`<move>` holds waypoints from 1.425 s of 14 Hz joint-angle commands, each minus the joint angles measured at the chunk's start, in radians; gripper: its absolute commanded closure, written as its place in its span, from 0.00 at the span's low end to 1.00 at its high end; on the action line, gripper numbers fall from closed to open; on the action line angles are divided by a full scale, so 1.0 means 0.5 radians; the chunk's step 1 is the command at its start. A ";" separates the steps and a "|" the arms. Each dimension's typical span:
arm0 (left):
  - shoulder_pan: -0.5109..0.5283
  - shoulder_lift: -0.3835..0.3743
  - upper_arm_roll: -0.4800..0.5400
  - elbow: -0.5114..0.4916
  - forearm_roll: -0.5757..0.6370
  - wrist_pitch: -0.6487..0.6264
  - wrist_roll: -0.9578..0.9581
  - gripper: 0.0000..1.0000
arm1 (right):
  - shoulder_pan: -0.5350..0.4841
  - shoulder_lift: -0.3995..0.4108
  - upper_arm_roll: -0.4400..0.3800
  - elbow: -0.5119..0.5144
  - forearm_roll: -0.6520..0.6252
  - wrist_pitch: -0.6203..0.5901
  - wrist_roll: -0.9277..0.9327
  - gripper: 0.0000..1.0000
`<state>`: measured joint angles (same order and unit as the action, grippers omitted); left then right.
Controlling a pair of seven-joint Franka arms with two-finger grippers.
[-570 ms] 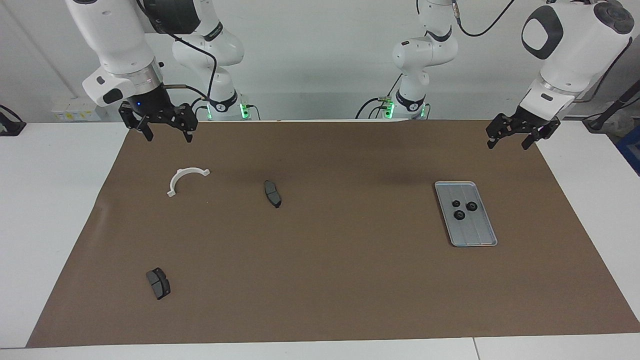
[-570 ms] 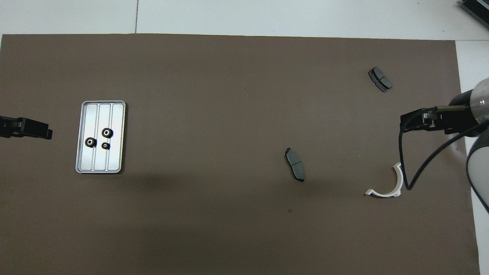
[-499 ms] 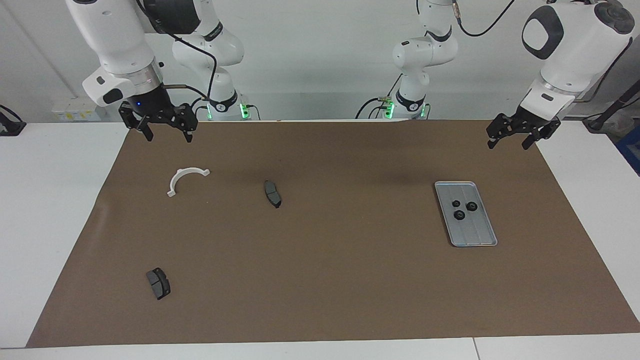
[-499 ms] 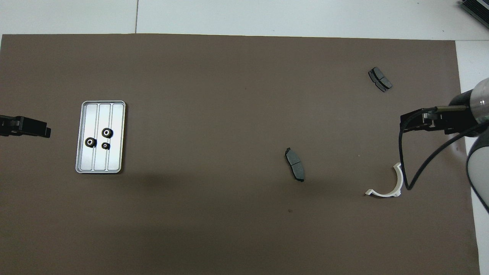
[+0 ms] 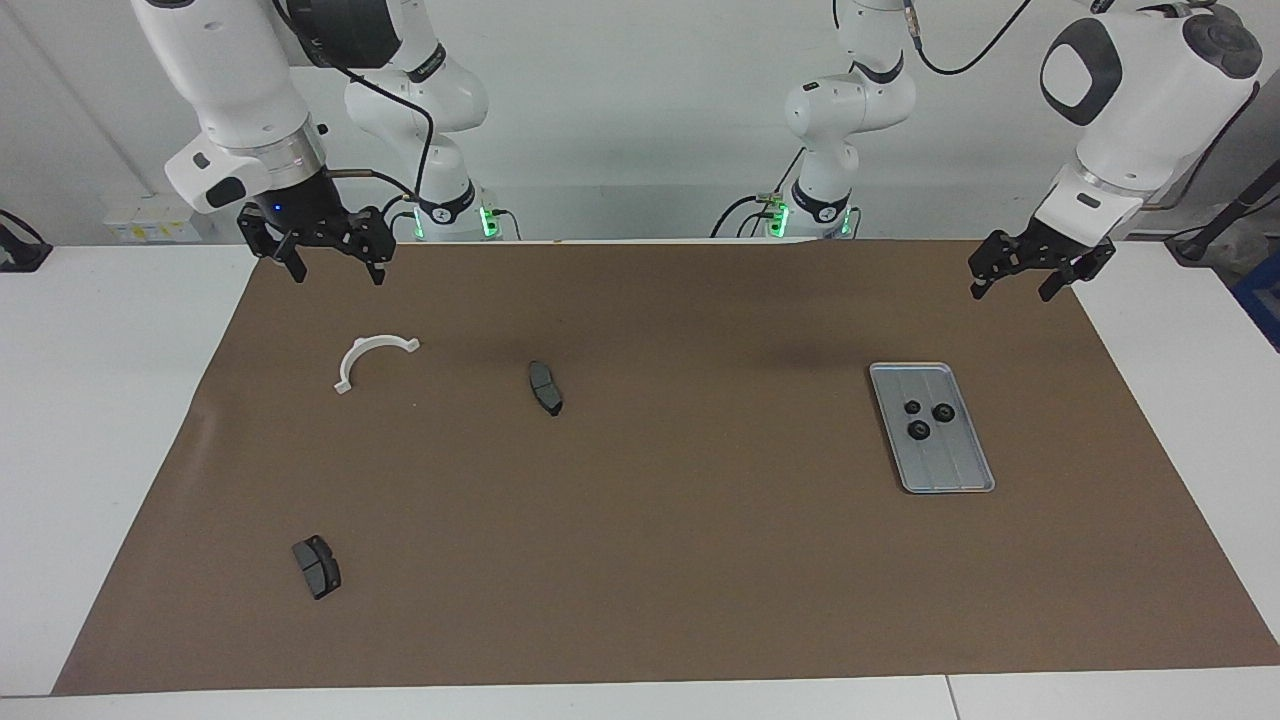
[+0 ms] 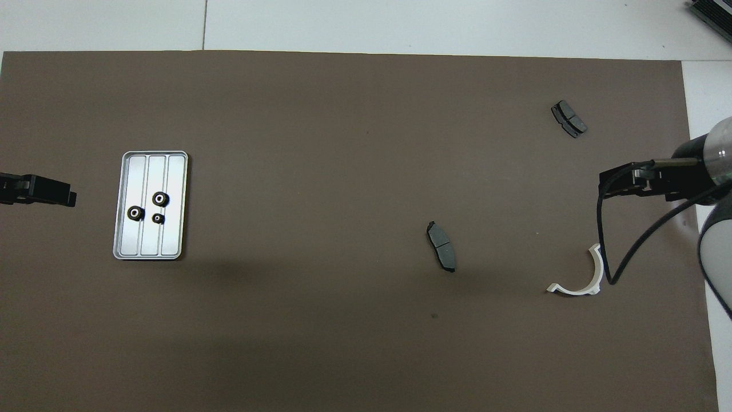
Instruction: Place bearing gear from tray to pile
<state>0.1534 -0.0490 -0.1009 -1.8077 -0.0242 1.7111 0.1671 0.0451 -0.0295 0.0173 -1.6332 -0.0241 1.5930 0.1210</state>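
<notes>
The silver ridged tray [image 5: 955,470] [image 6: 150,171] lies on the brown mat toward the left arm's end. In it sit three small black bearing gears [image 5: 918,430] [image 6: 160,199]. The pile is a loose scatter toward the right arm's end: a white half-ring bracket [image 5: 352,360] [image 6: 573,290] and two dark brake pads [image 5: 545,387] [image 5: 316,566] [image 6: 441,245] [image 6: 568,118]. My left gripper [image 5: 1010,292] [image 6: 70,198] hangs open and empty over the mat's edge, apart from the tray. My right gripper [image 5: 338,276] [image 6: 603,191] hangs open and empty over the mat beside the bracket.
The brown mat [image 5: 700,560] covers most of the white table [image 5: 100,400]. A black cable [image 6: 629,252] loops down from the right arm's wrist over the bracket's end.
The left gripper has drifted slightly. The right arm, the tray, the gears and the pile have not moved.
</notes>
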 commanded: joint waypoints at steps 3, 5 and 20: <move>-0.034 0.079 -0.010 -0.302 0.009 0.311 0.009 0.00 | -0.032 -0.027 0.017 -0.032 0.011 0.032 -0.049 0.00; -0.034 0.141 -0.010 -0.360 0.009 0.495 0.006 0.00 | -0.032 -0.027 0.017 -0.032 0.011 0.035 -0.049 0.00; -0.064 0.656 -0.007 -0.373 0.009 1.149 0.016 0.26 | -0.032 -0.027 0.017 -0.032 0.011 0.035 -0.049 0.00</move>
<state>0.1314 0.2740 -0.1129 -1.9935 -0.0242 2.2615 0.1699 0.0451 -0.0295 0.0173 -1.6332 -0.0241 1.5930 0.1210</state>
